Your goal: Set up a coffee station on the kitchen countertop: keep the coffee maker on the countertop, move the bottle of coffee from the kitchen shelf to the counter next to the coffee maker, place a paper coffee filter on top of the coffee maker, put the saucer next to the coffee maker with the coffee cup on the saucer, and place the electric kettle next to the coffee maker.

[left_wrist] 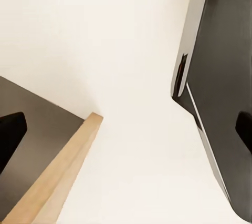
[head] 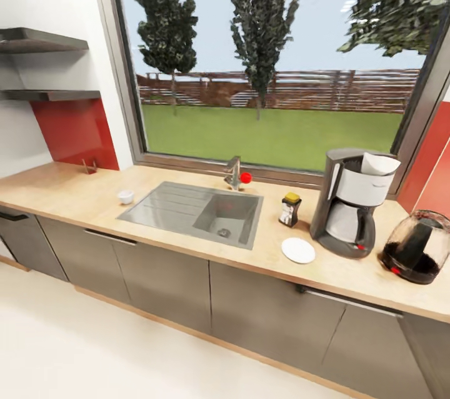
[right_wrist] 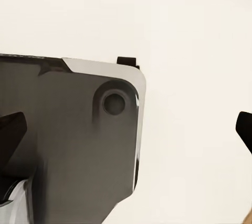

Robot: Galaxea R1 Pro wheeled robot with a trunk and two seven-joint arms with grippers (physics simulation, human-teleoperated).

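Observation:
The coffee maker (head: 347,205) stands on the countertop (head: 62,190) at the right, with the white paper coffee filter (head: 379,163) on its top. To its left are the bottle of coffee (head: 290,208) and, nearer the front edge, the bare white saucer (head: 298,250). The electric kettle (head: 417,246) sits to its right. The coffee cup (head: 126,197) stands far off, left of the sink. The kitchen shelf (head: 44,42) hangs bare at the upper left. My left gripper (left_wrist: 126,133) and my right gripper (right_wrist: 126,128) are open over the floor, holding nothing.
A steel sink (head: 200,210) with a tap (head: 234,172) lies mid-counter under a large window. Grey cabinet fronts (head: 165,277) run below. The left wrist view shows a wooden plinth strip (left_wrist: 63,174) beside pale floor and my dark base (left_wrist: 220,77).

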